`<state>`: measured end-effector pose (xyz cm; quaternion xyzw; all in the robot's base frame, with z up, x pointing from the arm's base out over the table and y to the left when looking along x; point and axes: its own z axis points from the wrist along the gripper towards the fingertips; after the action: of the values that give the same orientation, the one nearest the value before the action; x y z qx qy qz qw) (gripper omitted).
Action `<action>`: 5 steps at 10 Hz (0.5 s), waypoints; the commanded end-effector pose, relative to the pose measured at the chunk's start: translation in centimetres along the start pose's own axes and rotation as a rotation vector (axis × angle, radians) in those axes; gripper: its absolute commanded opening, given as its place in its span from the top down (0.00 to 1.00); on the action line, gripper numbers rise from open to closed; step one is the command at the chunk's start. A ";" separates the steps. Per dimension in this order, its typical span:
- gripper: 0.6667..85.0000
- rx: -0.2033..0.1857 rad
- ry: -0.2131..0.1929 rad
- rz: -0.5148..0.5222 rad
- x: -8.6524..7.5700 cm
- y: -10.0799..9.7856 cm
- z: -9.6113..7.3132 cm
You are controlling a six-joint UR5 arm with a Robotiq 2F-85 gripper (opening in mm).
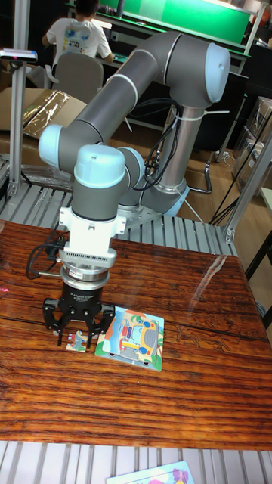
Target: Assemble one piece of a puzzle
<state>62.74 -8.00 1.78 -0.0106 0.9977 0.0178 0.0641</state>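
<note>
Table (189, 408): dark reddish wood, plank grain running left to right, set on a ribbed grey metal base. Arm (128, 83): grey tubes, pale blue joint caps, bent over from the base at rear right and pointing straight down at the left part of the table. Gripper (76, 338): black, two fingers pointed down, tips at or just above the wood; fingers close on either side of the piece, but actual clamping not possible to tell from this angle. Piece (75, 344): small, light-coloured with pink and green patches, low on the table between the fingertips, just left of the board and apart from it. Board (134, 338): square puzzle, flat on the table, slightly turned, showing a cartoon vehicle in yellow and orange on a blue ground; left edge just beside the gripper. Cable (41, 261): black, looping from the wrist out to the left above the table. Second board (155, 475): pale blue and pink corner at the bottom edge, lying on the ribbed metal in front of the table. Person (78, 34): seated at rear left, back turned, white printed shirt, on a grey chair (78, 76). Green panel (189, 15) across the top background.
</note>
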 end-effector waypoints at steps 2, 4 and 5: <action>0.53 0.027 0.061 0.013 1.2 -1.3 0.2; 0.63 0.042 0.087 0.034 1.6 -1.1 0.0; 0.70 0.058 0.093 0.042 1.9 -1.6 -0.1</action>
<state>61.44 -9.11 1.42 -0.0008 0.9995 -0.0014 0.0304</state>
